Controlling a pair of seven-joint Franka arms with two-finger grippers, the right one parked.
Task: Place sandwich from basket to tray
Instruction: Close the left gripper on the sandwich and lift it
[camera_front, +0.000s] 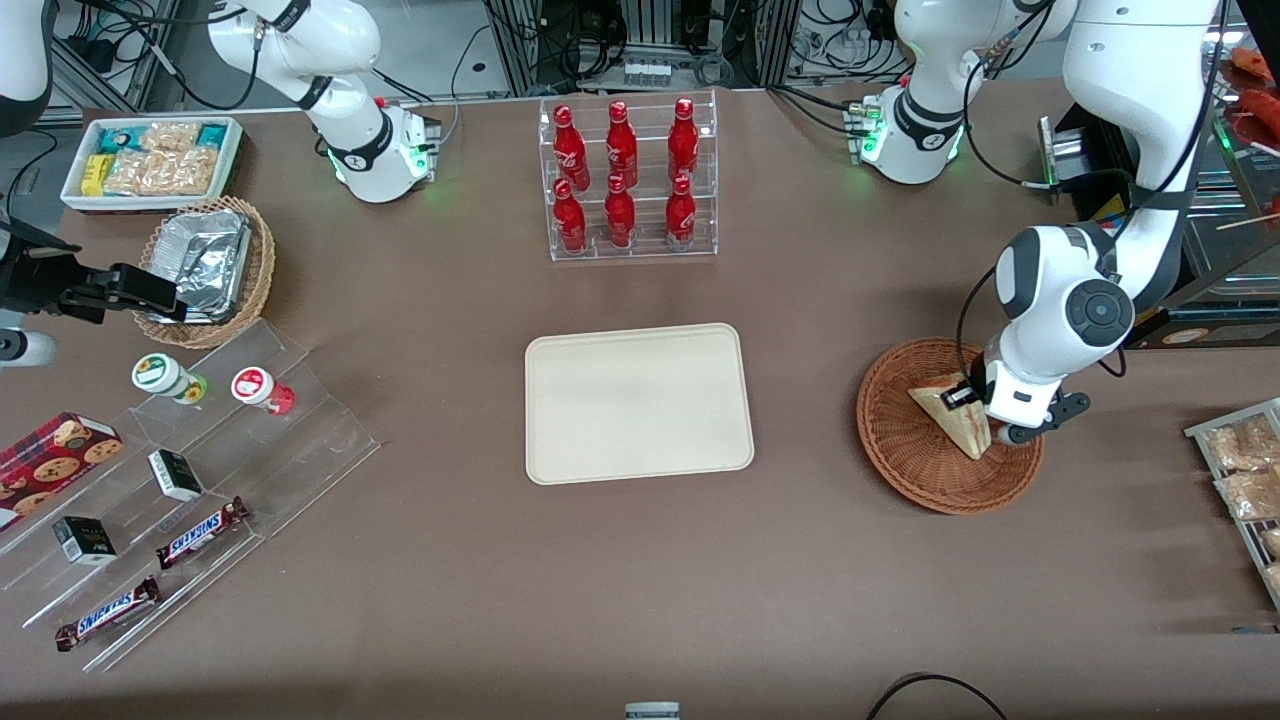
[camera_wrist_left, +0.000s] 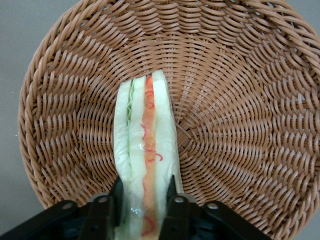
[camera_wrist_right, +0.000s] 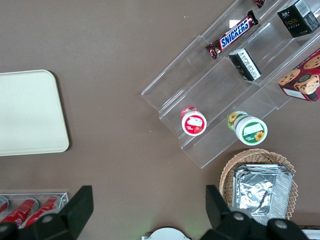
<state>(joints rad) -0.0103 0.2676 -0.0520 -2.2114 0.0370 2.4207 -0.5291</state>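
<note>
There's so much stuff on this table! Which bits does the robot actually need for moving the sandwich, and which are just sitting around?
Needed:
- sandwich, in the basket
- tool, down in the basket, its fingers either side of the sandwich
- tray, bare

Just sitting around:
- red bottles in a clear rack
- Snickers bars
- foil basket
- cookie box

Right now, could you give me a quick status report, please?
Gripper down in basket, shut on sandwich. Sandwich not lifted. Tray bare; path across table unobstructed.
</note>
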